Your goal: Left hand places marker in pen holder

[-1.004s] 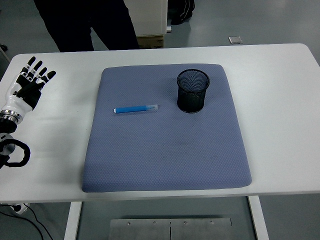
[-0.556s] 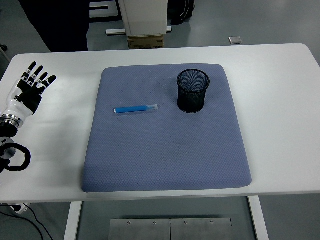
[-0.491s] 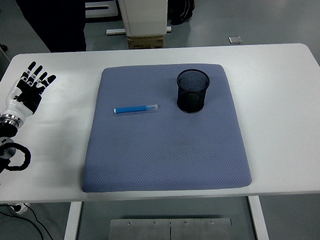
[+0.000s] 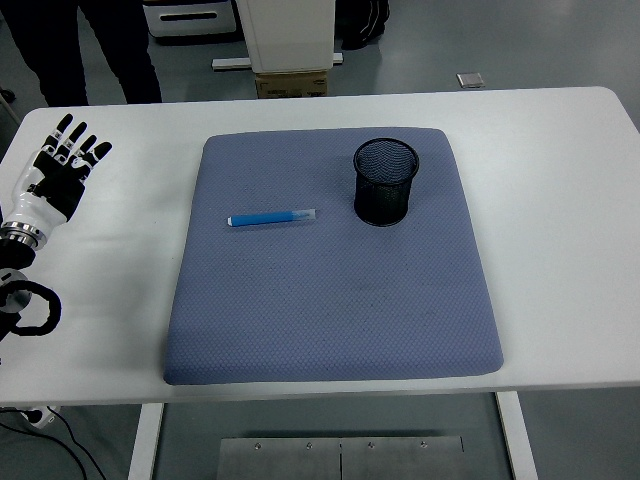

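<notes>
A wide white table [image 4: 560,200] fills the view from above, with a square blue-grey padded mat [image 4: 330,300] laid flat across its middle. On the mat, toward its left half, a slim blue marker with a clear cap [image 4: 270,217] lies on its side, running left to right, cap end pointing right. Just beyond the cap end, to the right and a little farther back, a black wire-mesh cylindrical pen holder [image 4: 386,181] stands upright on the mat, near but not touching the marker; its open top looks empty, though the dark mesh makes the inside hard to read. The robot's left hand [image 4: 60,172], black fingers and a black palm, hovers at the far left side of the table, off the mat, with its fingers spread and pointing away from the robot, holding nothing. The marker lies well apart from that hand, to its right and slightly nearer the robot, with a strip of bare table and the mat's left edge between them. At the top left, behind the table, the dark trouser legs of a person [image 4: 85,50] stand on the grey floor [image 4: 500,40].
</notes>
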